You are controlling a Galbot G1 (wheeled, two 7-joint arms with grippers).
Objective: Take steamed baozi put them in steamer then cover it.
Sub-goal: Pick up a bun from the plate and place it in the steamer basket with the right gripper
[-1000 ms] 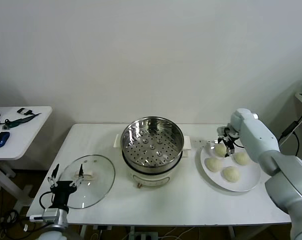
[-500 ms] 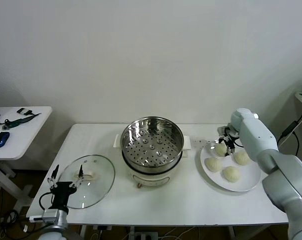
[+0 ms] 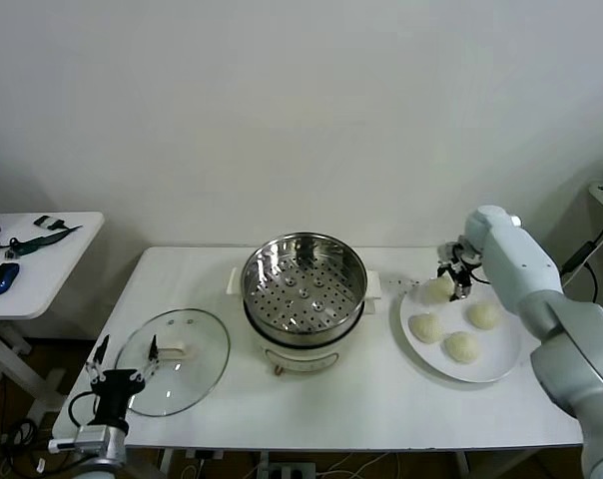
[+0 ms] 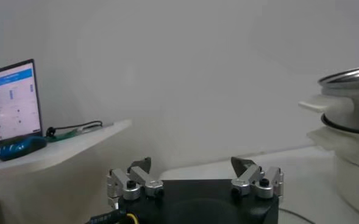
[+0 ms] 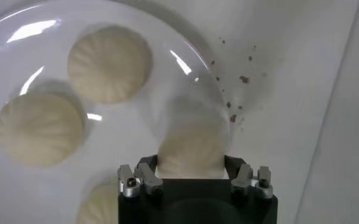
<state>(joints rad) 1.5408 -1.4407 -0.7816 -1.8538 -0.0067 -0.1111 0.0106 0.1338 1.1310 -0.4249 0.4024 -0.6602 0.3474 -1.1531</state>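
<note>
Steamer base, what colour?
White, under the shiny steel pot. The steamer base shows best in the head view.

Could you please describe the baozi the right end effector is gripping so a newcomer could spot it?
Find the white plate right of the steamer. Of its four buns, the gripped baozi sits at the far rim nearest the steamer, alone pinched between the right end effector fingers.

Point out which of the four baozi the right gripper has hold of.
The baozi at the plate's far-left edge, nearest the steamer; the right gripper clamps it, while the other three lie untouched.
</note>
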